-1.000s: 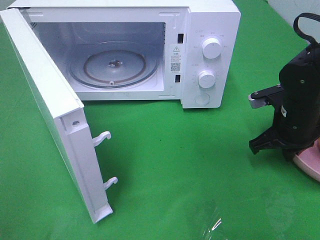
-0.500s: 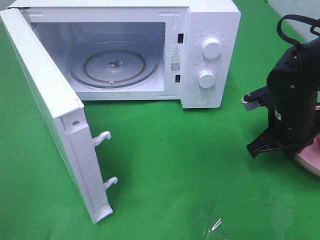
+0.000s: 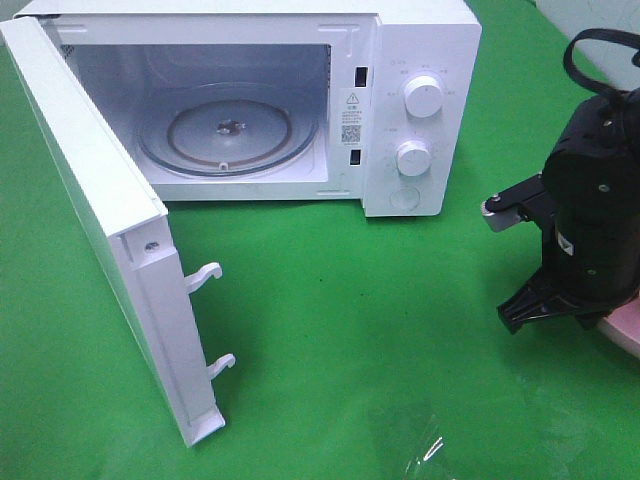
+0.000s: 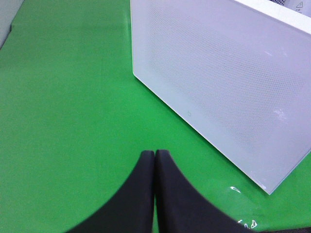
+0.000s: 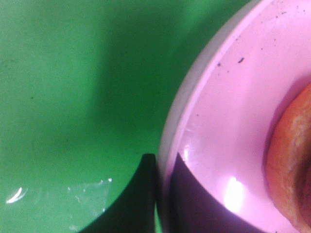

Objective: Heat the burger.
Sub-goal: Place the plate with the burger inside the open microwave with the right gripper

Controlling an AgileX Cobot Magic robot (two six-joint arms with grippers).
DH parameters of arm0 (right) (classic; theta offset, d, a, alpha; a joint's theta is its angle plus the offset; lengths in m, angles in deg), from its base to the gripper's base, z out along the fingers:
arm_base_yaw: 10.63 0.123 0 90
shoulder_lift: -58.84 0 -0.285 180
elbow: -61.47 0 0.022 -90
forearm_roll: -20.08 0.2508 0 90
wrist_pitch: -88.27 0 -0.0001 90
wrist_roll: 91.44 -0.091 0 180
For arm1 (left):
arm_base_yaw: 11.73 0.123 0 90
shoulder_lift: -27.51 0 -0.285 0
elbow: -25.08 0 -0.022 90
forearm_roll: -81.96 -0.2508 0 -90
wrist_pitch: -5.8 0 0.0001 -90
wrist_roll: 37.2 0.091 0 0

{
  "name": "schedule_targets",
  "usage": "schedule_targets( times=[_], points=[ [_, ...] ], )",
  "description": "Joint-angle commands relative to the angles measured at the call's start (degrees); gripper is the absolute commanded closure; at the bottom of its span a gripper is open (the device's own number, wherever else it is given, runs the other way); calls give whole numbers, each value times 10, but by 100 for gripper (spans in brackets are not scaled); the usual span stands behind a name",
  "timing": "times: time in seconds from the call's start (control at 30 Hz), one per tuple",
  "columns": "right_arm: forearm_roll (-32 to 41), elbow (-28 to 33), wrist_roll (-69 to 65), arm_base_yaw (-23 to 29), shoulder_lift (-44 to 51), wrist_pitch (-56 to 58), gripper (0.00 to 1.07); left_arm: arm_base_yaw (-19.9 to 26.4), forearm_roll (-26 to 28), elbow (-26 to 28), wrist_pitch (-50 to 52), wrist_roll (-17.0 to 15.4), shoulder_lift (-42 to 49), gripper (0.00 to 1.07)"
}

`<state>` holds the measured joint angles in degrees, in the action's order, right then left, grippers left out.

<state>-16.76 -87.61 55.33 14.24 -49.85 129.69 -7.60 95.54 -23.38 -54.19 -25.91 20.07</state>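
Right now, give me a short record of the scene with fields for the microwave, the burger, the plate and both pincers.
microwave: white, door wide open, nothing on the glass turntable
pink plate: lifted just off the green cloth, to the right of the microwave
burger: on the pink plate, only its bun edge shows in the right wrist view
right pincer: closed on the plate's rim, one finger inside, one outside
left pincer: shut, holding nothing, above the cloth by the door's outer face
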Motion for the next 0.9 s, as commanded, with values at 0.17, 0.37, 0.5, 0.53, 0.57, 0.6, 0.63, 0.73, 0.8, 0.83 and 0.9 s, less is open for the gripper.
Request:
schedule_targets(
  times=[0.17, 0.37, 0.5, 0.53, 0.57, 0.6, 0.63, 0.73, 0.8, 0.83, 0.9],
  points=[
    [-26, 40, 2, 22, 77, 37, 107, 1, 3, -2, 5, -2, 15, 106],
    [-28, 66, 18, 46, 139, 56, 107, 1, 3, -2, 5, -2, 15, 106],
    [-27, 84, 26, 66, 163, 75, 107, 1, 3, -2, 5, -2, 15, 106],
    [-27, 88, 29, 69, 168, 78, 107, 1, 3, -2, 5, -2, 15, 106],
    [-27, 88, 29, 69, 168, 78, 107, 1, 3, -2, 5, -2, 15, 106],
    [-27, 97, 32, 80, 183, 83, 107, 1, 3, -2, 5, -2, 15, 106],
    [-28, 108, 34, 91, 200, 86, 107, 1, 3, -2, 5, -2, 15, 106],
    [-28, 120, 44, 102, 215, 93, 107, 1, 3, -2, 5, -2, 15, 106],
    [-27, 125, 52, 108, 222, 97, 107, 1, 3, -2, 5, -2, 15, 106],
    [-26, 136, 65, 123, 239, 104, 107, 1, 3, -2, 5, -2, 15, 106],
    [-26, 146, 74, 136, 254, 113, 107, 1, 3, -2, 5, -2, 15, 106]
  ],
)
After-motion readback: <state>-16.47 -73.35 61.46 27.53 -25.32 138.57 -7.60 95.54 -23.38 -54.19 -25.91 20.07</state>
